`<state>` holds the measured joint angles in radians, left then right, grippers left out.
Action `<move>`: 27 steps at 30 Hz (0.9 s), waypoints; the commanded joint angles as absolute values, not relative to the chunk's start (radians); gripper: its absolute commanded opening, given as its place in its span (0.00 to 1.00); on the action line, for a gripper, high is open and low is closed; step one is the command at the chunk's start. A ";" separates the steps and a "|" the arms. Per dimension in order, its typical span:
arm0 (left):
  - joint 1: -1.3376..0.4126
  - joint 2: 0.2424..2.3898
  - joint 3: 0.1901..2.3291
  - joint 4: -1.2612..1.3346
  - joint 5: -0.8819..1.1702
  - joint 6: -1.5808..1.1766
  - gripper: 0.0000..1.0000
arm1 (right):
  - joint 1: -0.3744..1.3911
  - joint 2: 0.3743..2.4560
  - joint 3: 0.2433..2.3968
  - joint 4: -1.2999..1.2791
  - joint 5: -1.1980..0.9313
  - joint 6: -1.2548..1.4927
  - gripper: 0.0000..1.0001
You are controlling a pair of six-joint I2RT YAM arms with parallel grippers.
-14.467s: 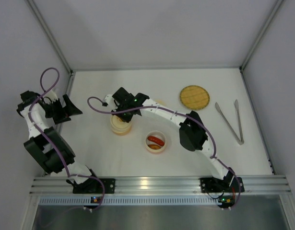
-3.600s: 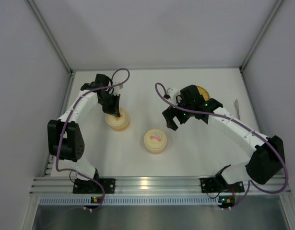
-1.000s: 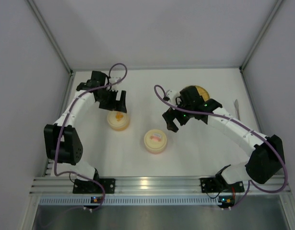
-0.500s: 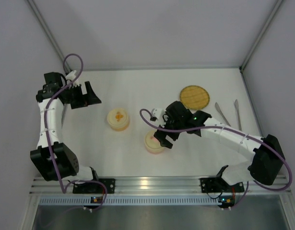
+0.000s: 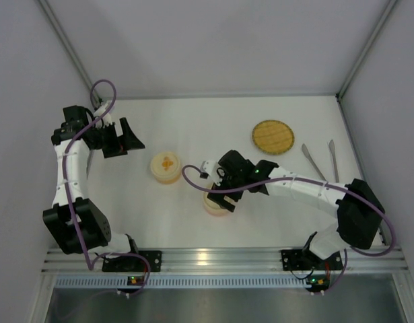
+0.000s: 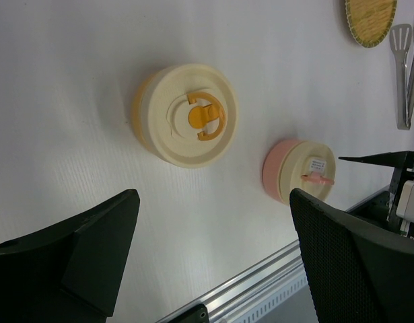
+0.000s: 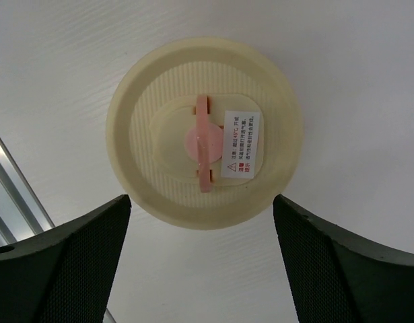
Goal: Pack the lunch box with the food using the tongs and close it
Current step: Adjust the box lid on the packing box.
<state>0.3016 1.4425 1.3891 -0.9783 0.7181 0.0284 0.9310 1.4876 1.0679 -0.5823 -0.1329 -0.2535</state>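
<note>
Spanning the whole top view: white table (image 5: 193, 121). Right arm (image 5: 302, 191): reaching from its 5 o'clock base toward the table's centre. Left arm (image 5: 64, 176): raised along the 9 o'clock edge. Woven plate (image 5: 272, 136): at 2 o'clock, no food on it. Orange-tabbed tub (image 5: 166, 168): lid on, just 9 o'clock of centre. Pink-tabbed tub (image 7: 205, 141): lid on, just 6 o'clock of centre, mostly covered in the top view by the right gripper (image 5: 222, 195). That gripper: jaws spread wide, holding nothing, hanging straight above the pink-tabbed tub. The lid shows between the fingers (image 7: 65, 259) with a gap on each side. The pink tab (image 7: 202, 142) runs crosswise to the line between the fingers. Left gripper (image 5: 122, 138): jaws fully apart, empty, well off at 10 o'clock of the orange-tabbed tub. Tongs (image 5: 322, 174): at 3 o'clock, flat on the table, near the plate, touched by neither gripper. Their arms are apart in a V, joint toward 6 o'clock, tips toward 12 o'clock. Judgement: the right arm is by far the nearer to the pink-tabbed tub, so a straight descent and squeeze on its lid looks the likely call. Food: not visible anywhere; presumably under the lids, but this cannot be checked. White label (image 7: 239, 145): print too small to read.
</note>
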 commanded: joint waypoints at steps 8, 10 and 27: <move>0.302 1.437 1.394 -0.976 0.749 0.037 0.98 | 0.957 1.511 1.176 -0.541 -0.087 -0.180 0.69; 0.302 1.439 1.399 -0.979 0.746 0.041 0.98 | 0.963 1.519 1.193 -0.561 -0.083 -0.169 0.66; 0.302 1.419 1.382 -0.980 0.713 0.051 0.98 | 1.006 1.655 1.333 -0.781 -0.028 -0.106 0.47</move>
<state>0.3016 1.4425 1.3842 -0.9813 0.7086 0.0303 0.9867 1.6371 1.2713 -0.7044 -0.0475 -0.1291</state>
